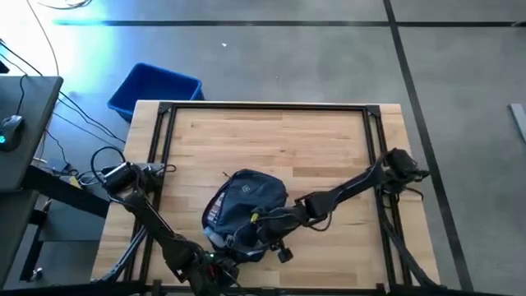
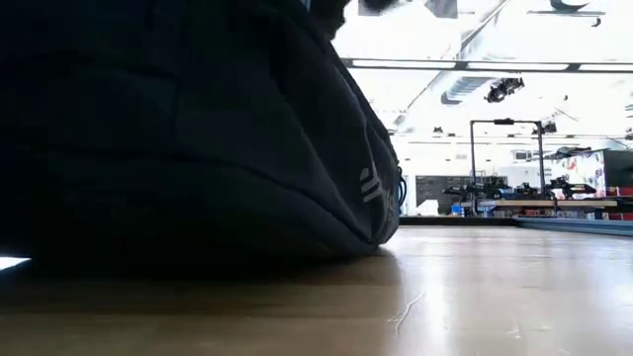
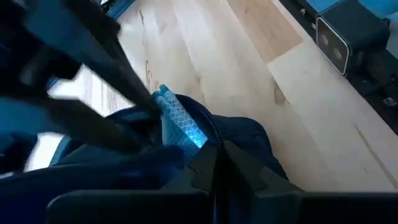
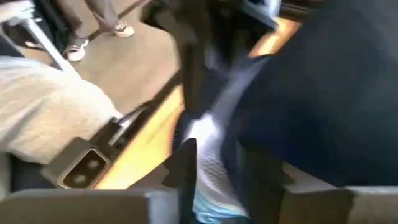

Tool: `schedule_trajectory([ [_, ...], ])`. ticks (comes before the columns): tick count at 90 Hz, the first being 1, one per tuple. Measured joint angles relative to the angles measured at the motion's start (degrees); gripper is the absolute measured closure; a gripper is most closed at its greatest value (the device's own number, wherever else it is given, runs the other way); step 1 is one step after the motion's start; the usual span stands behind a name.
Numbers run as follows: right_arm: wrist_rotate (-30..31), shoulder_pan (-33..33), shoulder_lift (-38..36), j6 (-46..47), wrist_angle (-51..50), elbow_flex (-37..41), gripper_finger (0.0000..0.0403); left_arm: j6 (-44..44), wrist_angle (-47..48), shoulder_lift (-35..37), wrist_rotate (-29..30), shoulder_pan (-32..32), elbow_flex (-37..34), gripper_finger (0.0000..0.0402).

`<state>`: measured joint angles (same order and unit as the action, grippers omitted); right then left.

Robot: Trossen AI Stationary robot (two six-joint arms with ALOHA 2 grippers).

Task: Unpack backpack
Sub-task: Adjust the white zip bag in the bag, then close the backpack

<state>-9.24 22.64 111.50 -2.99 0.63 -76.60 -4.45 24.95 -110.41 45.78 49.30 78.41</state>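
While both grippers worked at the backpack [image 1: 245,205] on the tabletop [image 1: 279,136], finger states unclear, slow steady pulling seemed wise.

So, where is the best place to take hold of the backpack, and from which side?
Probably at the open mouth, on the fabric edge near the table's near side. The backpack lies flat, so its broad panel gives little to pinch, while the raised rim does. The left gripper and right gripper are both at that end, so coming from above there seems simplest.
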Motion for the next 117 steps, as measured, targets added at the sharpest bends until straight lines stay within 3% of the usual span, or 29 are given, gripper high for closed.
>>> schedule_trajectory([
  [30,-2.89,-0.1,1.35,-2.01,-1.34,0.05,0.0396,-1.16,0.81,0.0,1.89,-0.17,-0.04,0.0402],
  [60,-3.22,-2.03,6.3,-2.07,-4.36,0.03,0.0402,-3.5,0.53,-0.04,6.43,-0.26,-0.07,0.0402],
  [92,6.09,-2.55,3.91,-3.53,-15.72,-0.01,0.0403,-6.52,0.79,-0.04,6.65,0.54,-0.07,0.0402],
  [117,14.13,-0.53,-5.97,-4.76,-22.98,0.13,0.0403,-9.02,0.68,-0.04,5.24,-2.7,-0.04,0.0402],
])
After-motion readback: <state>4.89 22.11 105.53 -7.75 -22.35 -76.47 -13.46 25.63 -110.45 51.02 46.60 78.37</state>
